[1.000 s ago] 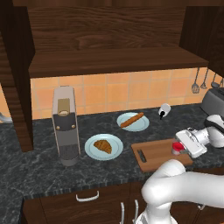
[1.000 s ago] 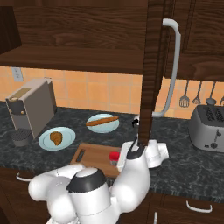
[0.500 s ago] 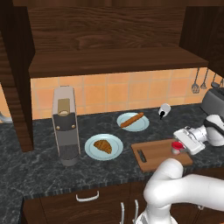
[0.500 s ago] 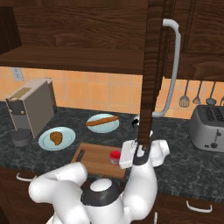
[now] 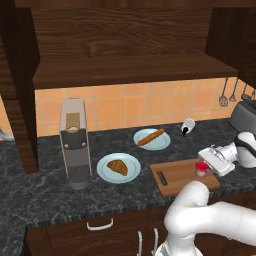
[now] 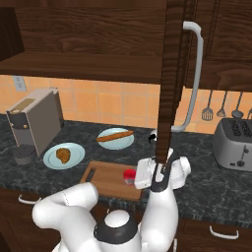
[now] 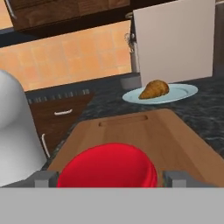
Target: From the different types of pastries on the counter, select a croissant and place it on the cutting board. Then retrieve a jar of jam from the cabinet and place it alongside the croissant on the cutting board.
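My gripper [image 5: 209, 163] is shut on the jar of jam [image 5: 201, 167], holding the red-lidded jar low over the right end of the cutting board [image 5: 177, 179]; whether the jar touches the wood I cannot tell. In the hand view the red lid [image 7: 107, 168] sits between the two fingertips [image 7: 43, 178], with the board [image 7: 131, 131] stretching beyond it. The croissant [image 5: 118, 167] lies on a pale-blue plate [image 5: 106, 170] left of the board, also seen as the croissant [image 7: 154, 89] in the hand view. The long bread stick [image 5: 151, 137] rests on a second plate farther back.
A tall grey coffee machine [image 5: 75, 145] stands at the left. A small white-and-black shaker [image 5: 187, 126] sits behind the board. A toaster [image 6: 235, 143] is at the right. The open cabinet door [image 6: 173, 74] hangs just above my hand, in front of the cabinet.
The gripper with the jar has stayed almost in place over the board's right end. The arm's elbow has shifted slightly in front of the right base camera.
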{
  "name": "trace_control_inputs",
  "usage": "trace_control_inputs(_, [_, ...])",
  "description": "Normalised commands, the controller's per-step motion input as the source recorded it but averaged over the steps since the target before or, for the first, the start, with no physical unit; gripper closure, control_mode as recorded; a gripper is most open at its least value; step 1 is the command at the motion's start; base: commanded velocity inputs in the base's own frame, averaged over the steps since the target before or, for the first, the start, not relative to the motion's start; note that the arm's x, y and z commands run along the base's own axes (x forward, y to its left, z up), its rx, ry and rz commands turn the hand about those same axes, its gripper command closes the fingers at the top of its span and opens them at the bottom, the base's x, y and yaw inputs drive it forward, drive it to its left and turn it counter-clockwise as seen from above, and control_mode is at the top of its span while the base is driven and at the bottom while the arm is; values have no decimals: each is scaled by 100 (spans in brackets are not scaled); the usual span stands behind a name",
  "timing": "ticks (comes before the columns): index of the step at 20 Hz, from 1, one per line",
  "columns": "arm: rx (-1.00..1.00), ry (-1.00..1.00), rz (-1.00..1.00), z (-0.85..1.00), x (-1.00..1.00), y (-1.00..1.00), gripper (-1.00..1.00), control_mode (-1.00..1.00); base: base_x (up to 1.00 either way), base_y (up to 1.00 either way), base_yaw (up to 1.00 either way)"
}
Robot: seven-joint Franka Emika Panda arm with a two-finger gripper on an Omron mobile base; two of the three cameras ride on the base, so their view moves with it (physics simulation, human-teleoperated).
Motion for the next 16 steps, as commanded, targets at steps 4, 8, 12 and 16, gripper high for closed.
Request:
trace_control_inputs(4, [6,2,0,15,-38,-7,-100,-100,0,0,0])
trace_control_inputs(8, [5,-6,0,21,-10,-26,-100,-100,0,0,0])
trace_control_inputs(12, [0,-7,0,17,19,-3,-100,-100,0,0,0])
trace_control_inputs(16, [0,0,1,17,44,11,-100,-100,0,0,0])
